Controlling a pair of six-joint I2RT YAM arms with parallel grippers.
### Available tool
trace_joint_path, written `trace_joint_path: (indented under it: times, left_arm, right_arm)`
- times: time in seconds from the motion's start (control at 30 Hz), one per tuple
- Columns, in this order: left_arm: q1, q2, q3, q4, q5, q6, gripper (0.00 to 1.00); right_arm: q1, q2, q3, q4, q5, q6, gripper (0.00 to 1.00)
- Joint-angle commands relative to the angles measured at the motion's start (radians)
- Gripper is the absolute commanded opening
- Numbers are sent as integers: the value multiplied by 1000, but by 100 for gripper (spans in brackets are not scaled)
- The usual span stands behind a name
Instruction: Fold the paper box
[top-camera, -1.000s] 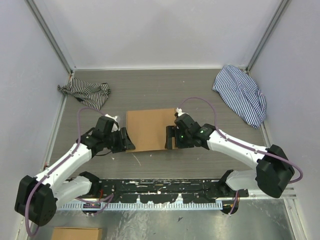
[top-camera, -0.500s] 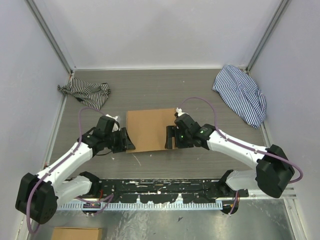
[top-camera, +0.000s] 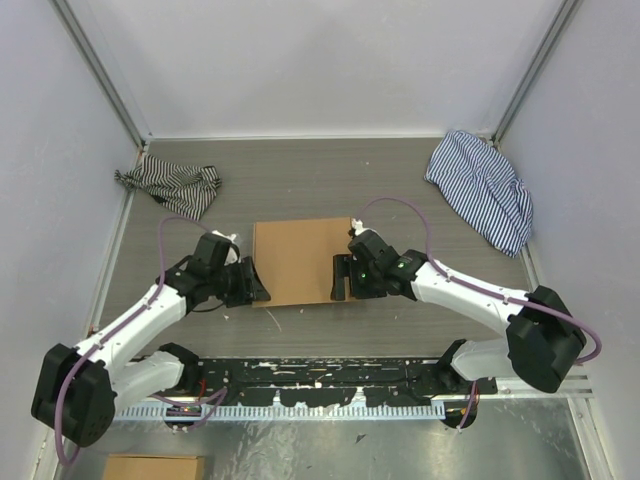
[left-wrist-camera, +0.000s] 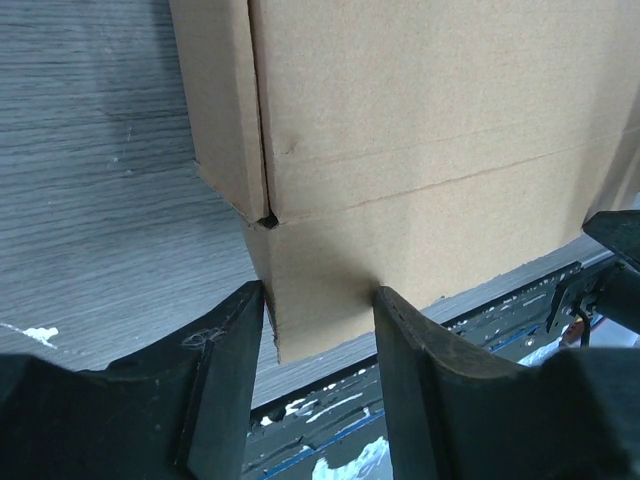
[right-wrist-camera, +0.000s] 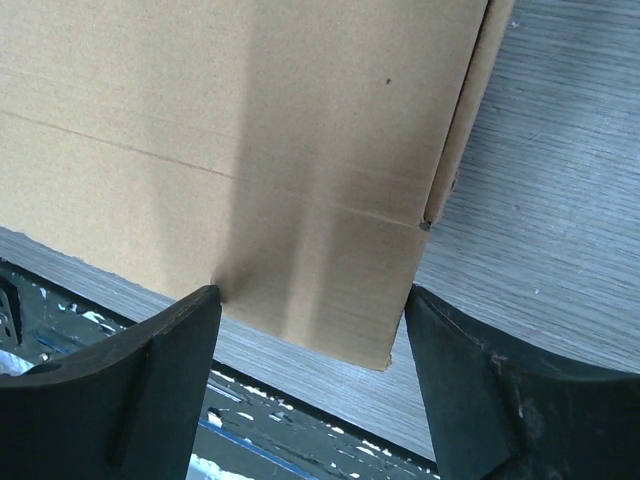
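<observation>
Cloth with dark stripes lies crumpled at the far left corner of the grey wood-grain table. Nearer and to its right, the left gripper reaches in low at the left edge of the paper box. In the left wrist view its fingers stand moderately apart with nothing clamped. The near left corner of the box, a narrow tab below a crease and a small notch, lies in the gap. Whether the tips touch the cardboard I cannot tell. The box lies flat and brown at the middle of the table, between the two grippers, with a narrow side flap along its left edge. The right gripper meets the box's right edge close to its near corner. In the right wrist view its fingers are spread wide, and the near right corner of the box sits between them, unheld. Blue-striped cloth lies heaped at the far right, well apart from the box.
</observation>
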Motion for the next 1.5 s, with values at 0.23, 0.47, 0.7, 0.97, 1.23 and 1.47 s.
trace_joint_path:
  times: [0.23, 0.47, 0.7, 0.97, 1.23, 1.47]
  left_arm:
    - [-1, -56, 60, -100, -46, 43, 56]
    - [-2, -29, 57, -81, -40, 44, 56]
    - [-1, -19, 64, -104, -50, 52, 55]
    - [-1, -11, 44, -76, -73, 48, 52]
    - [-1, 23, 10, -4, -96, 36, 47]
    - [-1, 68, -11, 12, -146, 48, 44]
  right_arm:
    - [13, 1, 14, 65, -7, 0, 79]
    - [20, 11, 13, 72, -1, 5, 79]
    - [27, 19, 13, 67, 22, 9, 79]
    - [33, 47, 15, 73, 43, 2, 79]
    - [33, 80, -2, 94, 75, 5, 74]
    - [33, 100, -7, 90, 110, 12, 71]
